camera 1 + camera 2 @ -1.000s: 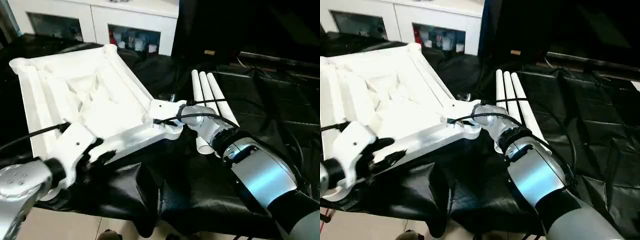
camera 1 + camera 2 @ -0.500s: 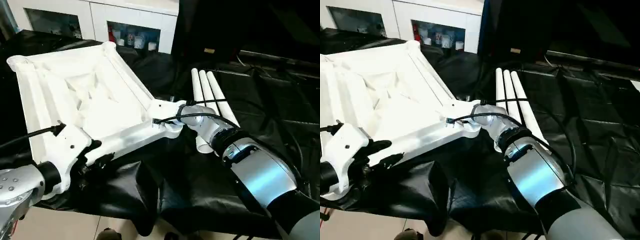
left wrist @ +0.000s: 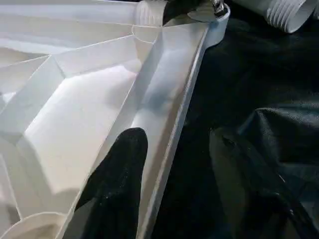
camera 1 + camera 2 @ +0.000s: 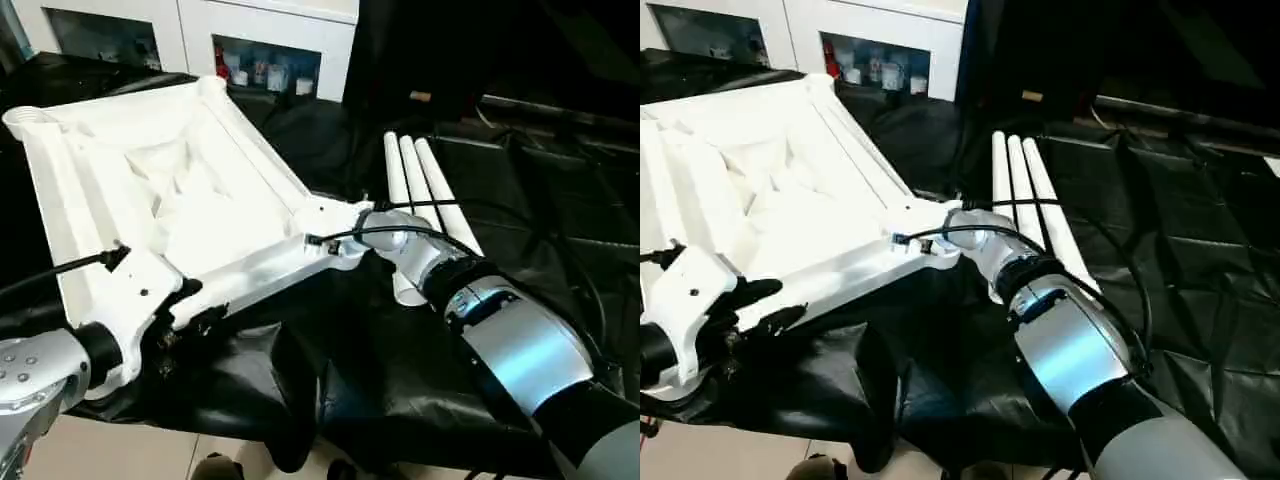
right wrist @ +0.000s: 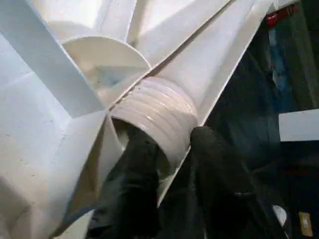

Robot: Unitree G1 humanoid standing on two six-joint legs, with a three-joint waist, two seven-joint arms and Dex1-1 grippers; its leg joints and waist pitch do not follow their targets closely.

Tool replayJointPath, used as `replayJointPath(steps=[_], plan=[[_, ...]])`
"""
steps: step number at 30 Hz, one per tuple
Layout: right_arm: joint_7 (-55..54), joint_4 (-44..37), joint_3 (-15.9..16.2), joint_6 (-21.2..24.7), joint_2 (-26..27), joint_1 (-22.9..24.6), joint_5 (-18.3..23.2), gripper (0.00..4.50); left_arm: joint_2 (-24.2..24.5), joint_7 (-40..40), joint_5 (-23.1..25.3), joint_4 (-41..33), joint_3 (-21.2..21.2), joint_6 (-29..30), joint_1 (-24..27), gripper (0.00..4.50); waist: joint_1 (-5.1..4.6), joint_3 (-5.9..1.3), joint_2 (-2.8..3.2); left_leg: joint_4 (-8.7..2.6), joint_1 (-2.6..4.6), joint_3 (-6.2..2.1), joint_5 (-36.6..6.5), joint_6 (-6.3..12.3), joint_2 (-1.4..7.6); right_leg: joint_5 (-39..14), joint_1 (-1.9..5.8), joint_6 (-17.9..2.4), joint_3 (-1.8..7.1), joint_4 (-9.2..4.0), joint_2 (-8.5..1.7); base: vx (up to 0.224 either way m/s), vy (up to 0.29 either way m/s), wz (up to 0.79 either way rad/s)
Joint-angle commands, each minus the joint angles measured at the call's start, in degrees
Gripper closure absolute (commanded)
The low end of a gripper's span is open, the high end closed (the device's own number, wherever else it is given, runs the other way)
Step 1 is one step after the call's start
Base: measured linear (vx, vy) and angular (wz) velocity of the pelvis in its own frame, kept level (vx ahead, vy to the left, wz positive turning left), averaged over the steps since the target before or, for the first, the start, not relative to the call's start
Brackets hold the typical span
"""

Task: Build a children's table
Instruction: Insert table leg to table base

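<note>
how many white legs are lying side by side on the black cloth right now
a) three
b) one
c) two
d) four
a) three white legs lie parallel and touching on the black cloth, just beyond the right gripper, whose fingers sit at the threaded corner socket of the upturned tabletop.

- right forearm point(image 4: 520, 345): glossy silver shell, rounded, black ring joints at wrist, darker grey toward the elbow
- thin black cable point(image 4: 400, 232) loops over the right wrist
- left arm point(image 4: 35, 372): silver shell with small screw dots, black ring joint, white boxy wrist housing point(image 4: 140, 300), black cable point(image 4: 60, 268) plugged in
- fingers point(image 3: 119, 184): matte black, rounded tips
</note>
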Motion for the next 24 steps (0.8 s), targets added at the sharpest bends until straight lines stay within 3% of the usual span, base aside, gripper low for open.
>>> replayJointPath(steps=[1,3,5,7,8,9,11,13,15,16,17,20,24], plan=[[-0.3,0.0,-1.8,-0.7,-1.0,0.0,1.7,3.75,-0.2,0.9,0.0,0.3,-1.4,-0.8,-0.8,2.21,0.28,-3.71,2.55,-4.71,0.65,-0.27,-16.6,-2.07,1.03,-11.2,2.4,-10.9,2.94,-3.4,-3.71,0.0,0.0,0.0],[-0.7,-0.1,-2.1,-1.1,-1.1,-0.1,2.0,3.84,-0.4,1.0,0.1,0.6,-1.7,-1.1,-1.0,2.21,0.29,-3.77,2.36,-4.58,0.4,-0.15,-14.6,-1.77,0.99,-8.8,2.66,-11.6,2.92,-3.18,-3.7,0.0,0.0,0.0],[-1.6,-0.3,-3.4,-2.0,-1.6,-0.3,3.3,3.93,-0.9,1.5,0.6,1.8,-2.6,-2.3,-1.6,2.21,0.24,-4.32,2.74,-4.33,0.53,-0.06,-13.6,-1.81,0.98,-7.6,2.86,-12.0,2.91,-2.93,-3.71,0.0,0.0,0.0],[-1.8,-0.4,-3.8,-2.2,-1.7,-0.4,3.6,4.13,-1.0,1.7,0.8,2.4,-2.9,-2.8,-1.8,2.21,0.24,-4.44,2.68,-4.16,0.47,0.13,-11.8,-1.42,0.93,-5.1,2.92,-12.7,2.86,-2.74,-3.6,0.0,0.0,0.0],[-2.1,-0.7,-4.4,-3.1,-2.0,-0.6,4.2,4.19,-1.5,2.1,1.1,3.0,-3.4,-3.5,-2.1,2.21,0.22,-4.92,3.21,-3.99,0.63,0.17,-11.5,-1.51,0.97,-4.3,3.14,-13.0,2.85,-2.47,-3.66,0.0,0.0,0.0],[-2.1,-0.7,-4.5,-3.2,-2.1,-0.6,4.2,4.26,-1.5,2.1,1.1,3.0,-3.5,-3.6,-2.2,2.21,0.14,-4.84,3.01,-4.02,0.73,0.23,-11.3,-1.5,0.99,-4.0,3.01,-13.0,2.78,-2.6,-3.6,0.0,0.0,0.0],[-2.7,-1.4,-6.0,-5.1,-2.8,-0.8,5.5,4.38,-2.5,2.7,1.9,4.6,-4.9,-5.2,-2.8,2.21,0.21,-5.37,3.45,-3.75,0.78,0.31,-11.4,-1.62,0.94,-3.5,3.28,-13.5,2.76,-2.39,-3.55,0.0,0.0,0.0],[-3.0,-1.8,-7.2,-6.2,-3.2,-0.9,6.7,4.47,-3.2,3.2,2.5,5.9,-6.0,-6.4,-3.5,2.21,0.14,-5.54,3.32,-3.64,0.66,0.37,-11.3,-1.36,0.9,-2.9,3.33,-13.7,2.72,-2.41,-3.49,0.0,0.0,0.0],[-2.9,-2.4,-8.8,-7.6,-3.7,-0.9,8.3,4.47,-3.8,3.7,3.1,7.8,-7.2,-7.9,-4.5,2.21,0.08,-5.59,3.55,-3.48,0.49,0.36,-12.0,-1.19,0.83,-3.8,3.45,-13.6,2.84,-2.4,-3.56,0.0,0.0,0.0],[-2.8,-2.5,-9.2,-8.0,-3.8,-1.0,8.8,4.47,-4.0,3.9,3.3,8.3,-7.5,-8.3,-4.8,2.21,0.13,-5.61,3.39,-3.42,0.64,0.43,-12.8,-1.04,0.8,-5.3,3.32,-13.4,2.87,-2.54,-3.55,0.0,0.0,0.0],[-2.5,-2.9,-10.1,-8.9,-4.0,-0.9,9.7,4.47,-4.5,4.3,3.7,9.7,-8.2,-9.4,-5.6,2.21,0.17,-5.53,4.15,-3.36,0.61,0.31,-13.6,-1.09,0.78,-6.6,3.21,-13.3,2.92,-2.59,-3.6,0.0,0.0,0.0],[-2.4,-3.2,-10.9,-9.5,-4.2,-0.9,10.4,4.47,-4.8,4.6,4.1,10.7,-8.7,-10.2,-6.3,2.21,0.13,-5.49,3.64,-3.26,0.73,0.33,-15.8,-1.09,0.81,-10.2,3.08,-12.8,2.91,-2.96,-3.57,0.0,0.0,0.0],[0.7,-5.0,-15.7,-12.0,-4.7,0.3,16.2,4.47,-8.4,7.0,5.8,16.1,-10.4,-13.6,-10.1,2.21,0.06,-5.57,4.17,-3.1,0.85,0.39,-16.1,-0.64,0.72,-11.4,2.9,-12.3,2.92,-3.25,-3.36,0.0,0.0,0.0]])
